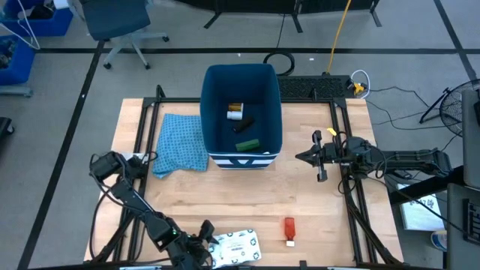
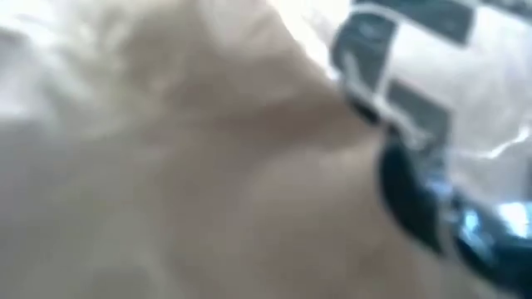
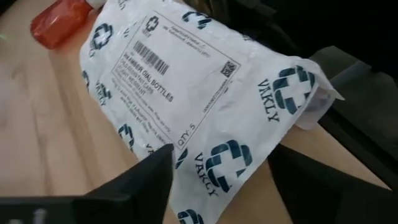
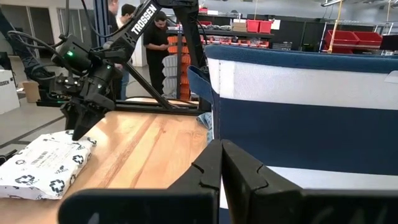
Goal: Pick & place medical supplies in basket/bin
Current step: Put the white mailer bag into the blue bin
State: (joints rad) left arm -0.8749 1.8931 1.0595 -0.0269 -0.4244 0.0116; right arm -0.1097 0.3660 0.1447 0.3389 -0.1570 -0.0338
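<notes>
Bin (image 1: 241, 79) already held bottle (image 1: 235, 111), bar (image 1: 244, 124), green box (image 1: 247, 145). Packet (image 1: 236, 246) and red tube (image 1: 289, 227) remained on table (image 1: 225, 202). Left gripper (image 1: 204, 244) spread at packet edge; right gripper (image 4: 221, 163) pressed together beside bin.

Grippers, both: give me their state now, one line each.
Left gripper: open, fingers straddling the white packet at the table's near edge.
Right gripper: shut, empty, beside the blue bin.

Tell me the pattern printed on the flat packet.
White packet with dark teal cross logos; clearest in the left wrist view.
</notes>
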